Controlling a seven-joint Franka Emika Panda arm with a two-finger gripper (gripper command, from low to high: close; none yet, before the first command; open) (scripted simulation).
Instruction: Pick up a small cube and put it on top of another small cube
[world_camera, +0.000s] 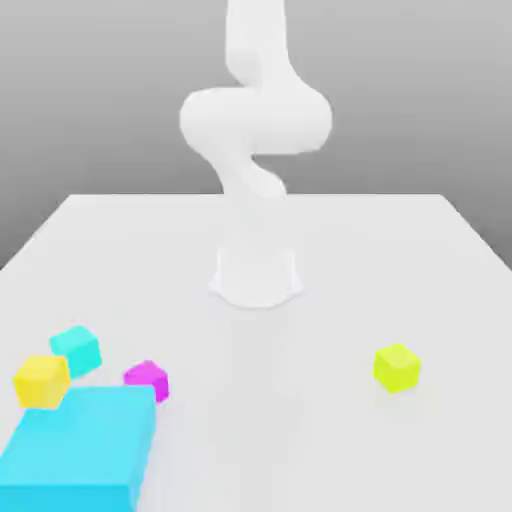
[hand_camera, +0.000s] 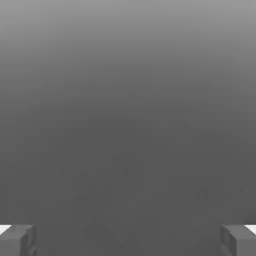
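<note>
The small lime cube (world_camera: 397, 367) sits on the white table toward the exterior view's right. The small cyan cube (world_camera: 77, 349) rests far off at the exterior view's left, near the front. The white arm (world_camera: 256, 120) rises from its base (world_camera: 256, 275) at the table's middle, well behind both cubes. In the hand view my gripper (hand_camera: 128, 240) is open: its two grey fingertips (hand_camera: 18, 240) stand wide apart with nothing between them, facing a plain grey background.
A large flat cyan block (world_camera: 78, 448) lies at the front left corner. An orange-yellow small cube (world_camera: 42, 381) touches its far left edge, and a small magenta cube (world_camera: 147, 379) sits by its far right corner. The table (world_camera: 300, 430) stretches between the two groups.
</note>
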